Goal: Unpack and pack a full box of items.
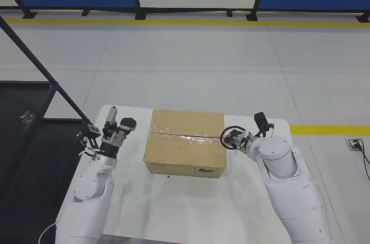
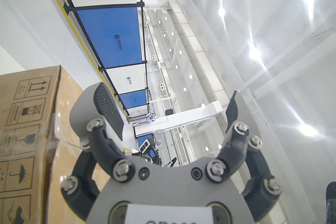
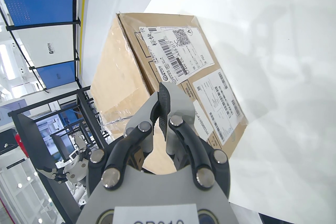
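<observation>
A closed brown cardboard box (image 1: 186, 143), taped along its top seam, stands in the middle of the white table (image 1: 172, 207). My left gripper (image 1: 113, 125) sits just off the box's left end, pointing upward, open and holding nothing; the left wrist view shows its fingers (image 2: 107, 109) spread wide beside the box's printed side (image 2: 23, 135). My right gripper (image 1: 233, 138) is close to the box's right end. In the right wrist view its fingers (image 3: 163, 109) are shut with nothing between them, close to the labelled end of the box (image 3: 183, 64).
A black metal frame (image 1: 32, 67) and a dark platform stand to the left of the table. Bare table surface lies in front of the box. A yellow floor line (image 1: 331, 129) runs off to the right.
</observation>
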You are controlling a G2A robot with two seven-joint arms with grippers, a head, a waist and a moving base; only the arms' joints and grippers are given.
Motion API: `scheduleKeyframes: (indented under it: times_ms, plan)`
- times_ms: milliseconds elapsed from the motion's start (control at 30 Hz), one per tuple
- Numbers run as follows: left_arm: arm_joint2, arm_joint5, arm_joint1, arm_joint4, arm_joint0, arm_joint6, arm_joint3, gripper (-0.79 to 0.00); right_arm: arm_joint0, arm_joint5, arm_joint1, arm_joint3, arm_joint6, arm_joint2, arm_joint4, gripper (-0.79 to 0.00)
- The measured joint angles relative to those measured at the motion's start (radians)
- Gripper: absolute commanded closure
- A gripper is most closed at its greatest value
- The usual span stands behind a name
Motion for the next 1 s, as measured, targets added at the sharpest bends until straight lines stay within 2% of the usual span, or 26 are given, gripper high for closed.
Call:
scheduleKeyframes:
  times_ms: [600,767,800,833,867,900,1000]
  plan:
    - [0.011,0.005,-0.001,0.011,-0.001,0.005,0.005,-0.785,-0.022,-0.045,0.008,0.03,-0.044,0.012,0.076,0.0]
    - [0.007,0.004,-0.001,0.011,-0.004,0.009,0.008,-0.785,-0.052,-0.073,0.005,-0.006,-0.177,0.086,0.162,0.0]
    - [0.005,0.003,-0.001,0.009,-0.005,0.011,0.01,-0.785,-0.064,-0.088,0.004,-0.02,-0.209,0.104,0.185,-0.022]
    - [0.002,0.003,0.0,0.006,-0.007,0.014,0.011,-0.785,-0.081,-0.112,0.002,-0.038,-0.251,0.126,0.217,-0.185]
    - [-0.001,0.003,0.0,0.003,-0.008,0.015,0.013,-0.785,-0.095,-0.132,0.0,-0.051,-0.28,0.141,0.24,-0.526]
    - [-0.004,0.002,0.0,0.001,-0.011,0.016,0.015,-0.785,-0.108,-0.15,-0.001,-0.061,-0.309,0.154,0.263,-0.785]
    - [-0.021,0.0,0.002,-0.012,-0.021,0.023,0.028,-0.785,-0.125,-0.168,-0.004,-0.069,-0.391,0.176,0.309,-0.785]
